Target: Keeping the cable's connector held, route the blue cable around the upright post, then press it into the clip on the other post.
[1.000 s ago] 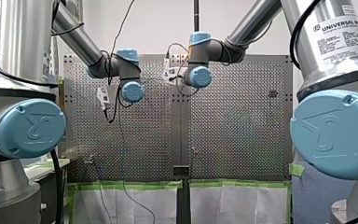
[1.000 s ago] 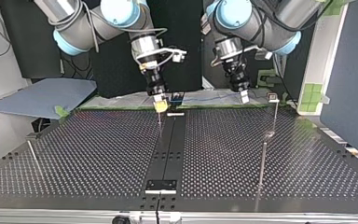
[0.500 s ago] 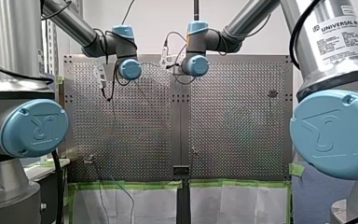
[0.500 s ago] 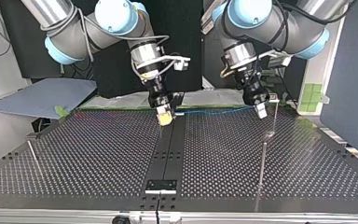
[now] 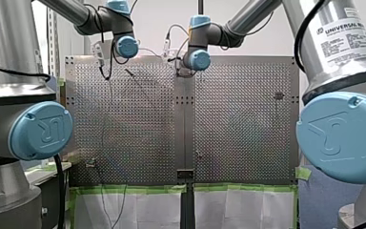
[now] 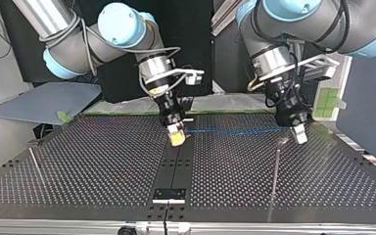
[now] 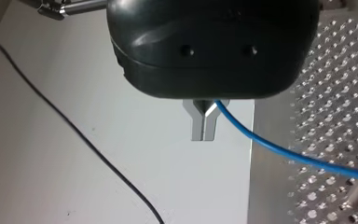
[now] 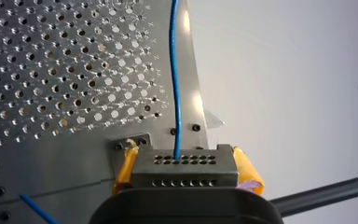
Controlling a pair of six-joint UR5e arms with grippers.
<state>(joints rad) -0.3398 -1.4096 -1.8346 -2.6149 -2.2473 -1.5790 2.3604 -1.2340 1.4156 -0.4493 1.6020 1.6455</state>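
Front view: both arms reach the far end of the perforated metal table. Top view: a thin blue cable runs taut between my right tool and my left tool. Left wrist view: metal fingers pinch the cable, likely light, limp, slippery. Right wrist view: yellow pads clamp the grey holed connector, the firmest hold.

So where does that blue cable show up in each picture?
Top view: the blue cable runs level across the table's far middle.
Left wrist view: the cable leaves the metal fingers, slanting away over the holes.
Right wrist view: it runs straight ahead from the grey connector.
Front view: too thin to pick out.
Shared landmark: the perforated table, in all four.
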